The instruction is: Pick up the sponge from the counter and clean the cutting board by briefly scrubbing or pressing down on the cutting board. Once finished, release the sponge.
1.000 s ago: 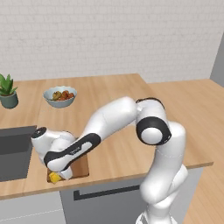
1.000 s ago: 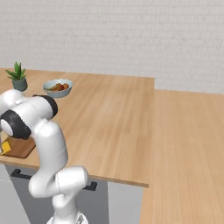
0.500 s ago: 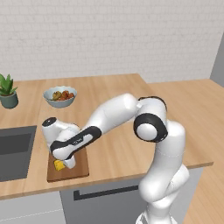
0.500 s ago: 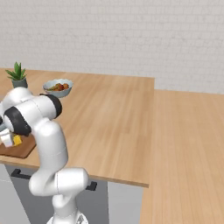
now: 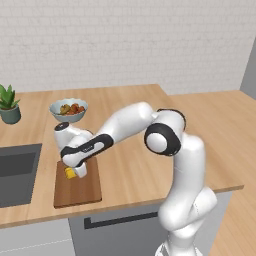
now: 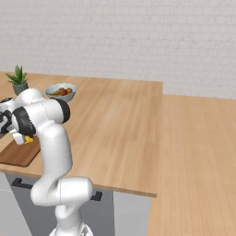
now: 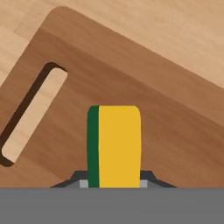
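- One counter ran broad and pale across the room, with one sink let into it by the board's side.
- One cutting board lay near the counter's front edge, its slot handle toward the far end.
- One fruit bowl and one potted plant stood well behind it.
- One gripper hung over the board, clamped on the single sponge, which was held on edge.
- It looked like the scrubbing step; next, I judged, it needed to press down, then let go.
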